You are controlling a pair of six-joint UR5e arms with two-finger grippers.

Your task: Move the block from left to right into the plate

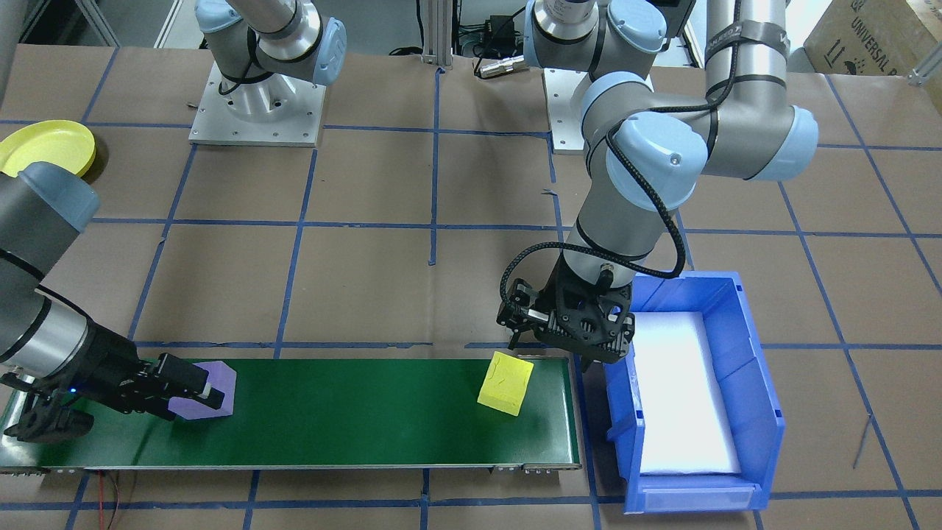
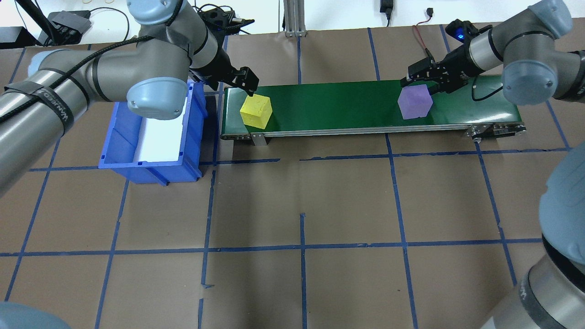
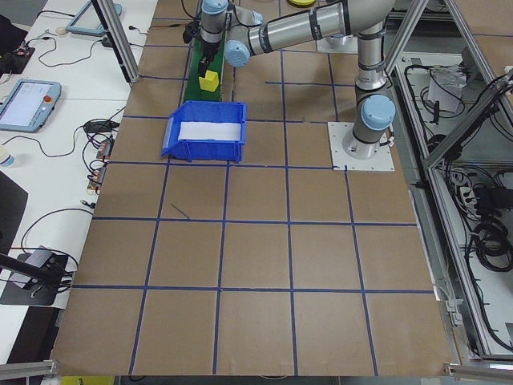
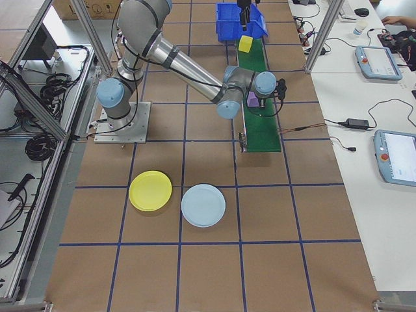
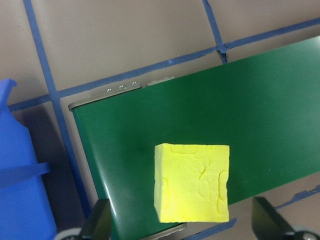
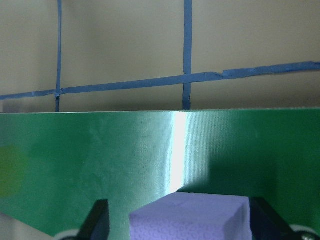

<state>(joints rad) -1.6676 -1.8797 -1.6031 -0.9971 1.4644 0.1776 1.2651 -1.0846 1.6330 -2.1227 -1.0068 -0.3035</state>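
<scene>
In the front-facing view, the yellow block (image 1: pixel 505 383) sat right of centre on the green conveyor belt (image 1: pixel 353 412), with the left end effector (image 1: pixel 548 352) just above and right of it, beside the blue bin (image 1: pixel 743 368). At lower left, the right end effector (image 1: pixel 193 392) straddled the purple block (image 1: pixel 213 394). A yellow plate (image 1: pixel 48 146) lay at the upper left edge of the tabletop (image 1: pixel 368 280).

In the overhead view, the left end effector (image 2: pixel 242 84) hung just above the yellow block (image 2: pixel 256 111), touching nothing; the right end effector (image 2: pixel 425 77) met the purple block (image 2: pixel 415 102) at upper right.

The right side view showed the yellow plate (image 4: pixel 150 190) and a pale blue plate (image 4: pixel 203 205) below centre, well apart from the belt.

In the left wrist view, the fingers (image 5: pixel 97 222) stood apart, the yellow block (image 5: pixel 191 182) low between them, not gripped.

In the right wrist view, the fingers (image 6: pixel 97 220) flanked the purple block (image 6: pixel 192 216); whether they pressed on it I cannot tell.

The blocks looked like light, dented foam, probably soft; opposite flat faces seem the sound hold.
</scene>
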